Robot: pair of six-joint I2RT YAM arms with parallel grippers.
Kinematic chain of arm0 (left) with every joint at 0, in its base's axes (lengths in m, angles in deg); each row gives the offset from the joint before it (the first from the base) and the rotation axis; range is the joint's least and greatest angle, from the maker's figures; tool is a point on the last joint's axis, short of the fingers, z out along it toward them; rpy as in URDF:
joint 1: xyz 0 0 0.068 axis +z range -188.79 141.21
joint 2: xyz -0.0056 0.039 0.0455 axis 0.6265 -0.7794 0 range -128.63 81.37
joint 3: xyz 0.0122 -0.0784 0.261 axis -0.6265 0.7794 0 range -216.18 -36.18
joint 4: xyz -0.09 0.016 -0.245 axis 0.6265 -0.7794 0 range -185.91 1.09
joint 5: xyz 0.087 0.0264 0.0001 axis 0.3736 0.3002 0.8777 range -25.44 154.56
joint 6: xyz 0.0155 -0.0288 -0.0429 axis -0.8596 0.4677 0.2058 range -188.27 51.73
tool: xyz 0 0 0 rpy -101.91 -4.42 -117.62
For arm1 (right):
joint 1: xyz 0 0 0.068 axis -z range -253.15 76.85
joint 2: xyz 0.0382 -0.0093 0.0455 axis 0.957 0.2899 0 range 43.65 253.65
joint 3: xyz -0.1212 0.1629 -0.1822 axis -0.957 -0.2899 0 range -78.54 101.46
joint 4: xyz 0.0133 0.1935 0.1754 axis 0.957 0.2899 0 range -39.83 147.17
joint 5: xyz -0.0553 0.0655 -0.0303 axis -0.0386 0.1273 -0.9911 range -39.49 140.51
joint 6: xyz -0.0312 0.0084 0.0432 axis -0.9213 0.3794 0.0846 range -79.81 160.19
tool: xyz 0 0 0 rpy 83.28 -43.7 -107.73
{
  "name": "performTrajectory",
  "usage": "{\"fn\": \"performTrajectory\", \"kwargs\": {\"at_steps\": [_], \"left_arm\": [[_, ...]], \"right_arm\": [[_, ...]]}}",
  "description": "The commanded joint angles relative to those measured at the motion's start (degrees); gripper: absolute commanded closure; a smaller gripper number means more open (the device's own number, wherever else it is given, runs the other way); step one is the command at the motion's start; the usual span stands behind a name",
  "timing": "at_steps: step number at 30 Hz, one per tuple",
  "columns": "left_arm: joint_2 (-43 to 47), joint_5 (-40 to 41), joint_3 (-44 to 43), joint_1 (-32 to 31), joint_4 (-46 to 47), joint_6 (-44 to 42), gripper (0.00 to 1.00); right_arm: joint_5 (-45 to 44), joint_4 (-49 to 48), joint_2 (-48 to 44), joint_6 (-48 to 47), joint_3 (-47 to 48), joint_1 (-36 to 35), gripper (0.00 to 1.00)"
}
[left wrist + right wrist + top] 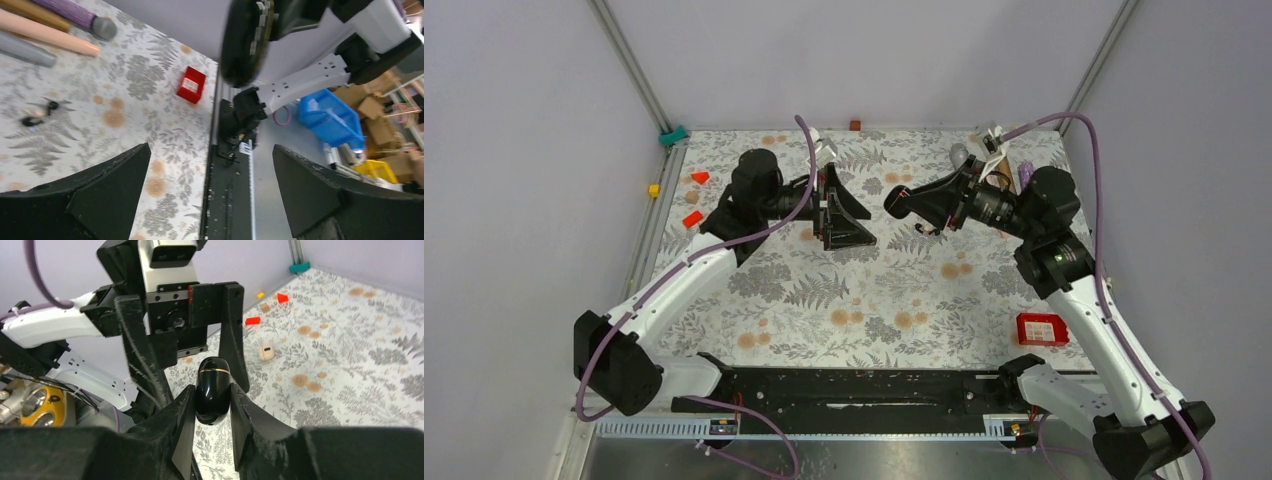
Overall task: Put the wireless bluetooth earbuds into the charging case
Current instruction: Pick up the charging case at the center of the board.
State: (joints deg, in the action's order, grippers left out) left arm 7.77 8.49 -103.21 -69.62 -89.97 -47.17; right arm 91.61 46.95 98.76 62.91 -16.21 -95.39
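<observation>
The charging case, a black pebble of smooth hard plastic, is held in the right gripper, near the wide-open left gripper; it looks light and slippery, best pinched across its broad sides. The wireless bluetooth earbuds lie on the table, tiny and skittish, while the right gripper clamps the glossy black case.

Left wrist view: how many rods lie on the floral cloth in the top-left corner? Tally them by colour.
brown rod: 1
purple rod, grey-tipped: 1
pale-pink rod: 1
grey rod: 1
Total: 4
</observation>
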Motion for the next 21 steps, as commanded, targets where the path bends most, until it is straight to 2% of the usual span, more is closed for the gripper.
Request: {"fn": "performTrajectory", "kwargs": {"at_steps": [1, 9, 21], "left_arm": [[1.2, -6.4, 4.6, -0.1, 19.8, 15.2, 0.08], [0.0, -7.2, 5.8, -0.3, 26.1, 21.0, 0.21], [-2.0, -4.9, 4.2, -1.8, 18.4, 14.9, 0.26]], "right_arm": [[-0.9, -9.0, 1.4, 6.8, -2.6, 0.7, 0.81], [1.1, -25.0, 3.9, 19.1, -9.6, 0.7, 0.81], [1.9, -33.0, 5.0, 25.2, -12.6, 0.7, 0.81]]}}
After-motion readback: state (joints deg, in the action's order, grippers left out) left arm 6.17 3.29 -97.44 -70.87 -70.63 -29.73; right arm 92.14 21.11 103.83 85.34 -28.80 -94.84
